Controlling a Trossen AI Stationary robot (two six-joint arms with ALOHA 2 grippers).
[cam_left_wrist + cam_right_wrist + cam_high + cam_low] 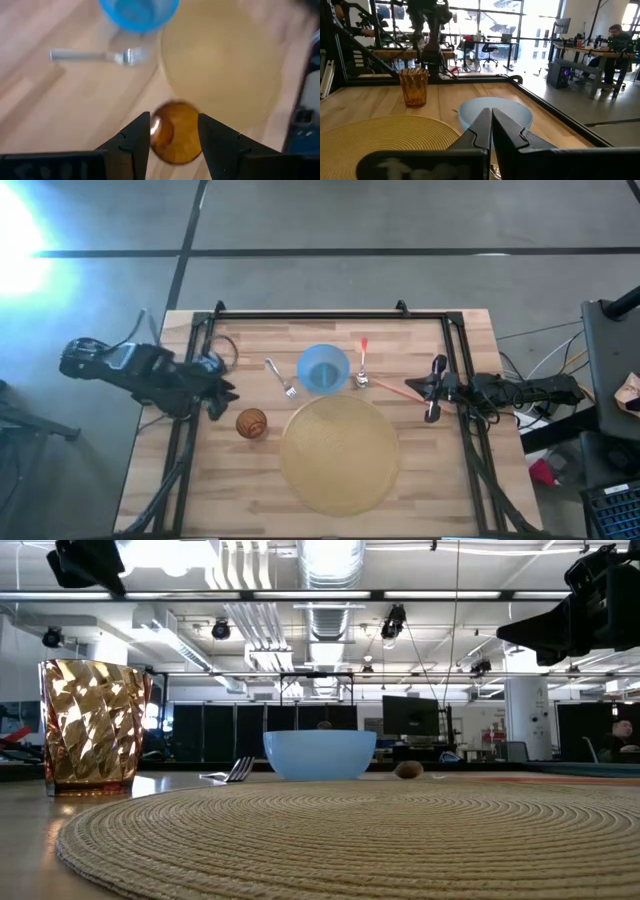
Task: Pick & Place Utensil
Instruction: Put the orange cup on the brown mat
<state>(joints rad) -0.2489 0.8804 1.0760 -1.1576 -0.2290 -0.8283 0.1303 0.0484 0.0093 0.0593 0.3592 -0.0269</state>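
Wooden bench (150,480): fork (283,379) lies left of blue bowl (323,369), left hand (218,393) spread above amber cup (251,423), right hand (436,388) pressed together at right edge.

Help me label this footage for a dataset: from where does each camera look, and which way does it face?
High: overhead, straight down on table, both arms and claws.
Low: table height, level across placemat into room; arms at top corners.
Left wrist: on left arm, down past open left claw at amber cup.
Right wrist: on right arm, level past shut right claw.
All four share the blue bowl.
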